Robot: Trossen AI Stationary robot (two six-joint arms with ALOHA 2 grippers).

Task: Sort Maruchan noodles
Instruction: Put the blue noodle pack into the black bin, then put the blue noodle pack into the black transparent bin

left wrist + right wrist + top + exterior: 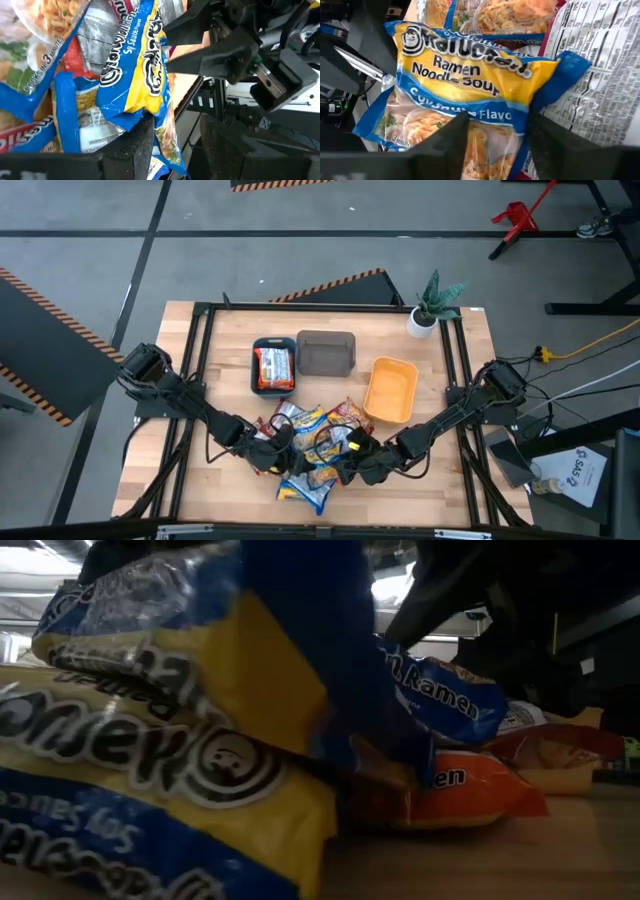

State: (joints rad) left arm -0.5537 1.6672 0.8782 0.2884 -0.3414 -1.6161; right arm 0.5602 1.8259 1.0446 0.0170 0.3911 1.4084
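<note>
Our right gripper (495, 137) has its fingers closing around a yellow-and-blue Maruchan packet (470, 85) in the pile near centre; we should pinch one packet only. Left gripper (172, 145) straddles the same packet's edge, fingers apart.

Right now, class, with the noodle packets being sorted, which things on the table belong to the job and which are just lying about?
Belong to the job:
- noodle packets heaped at the table's near middle
- teal tray, already holding an orange-red packet
- grey tray
- orange tray
- left claw and right claw, both at the heap

Lying about:
- potted plant at the far right corner
</note>
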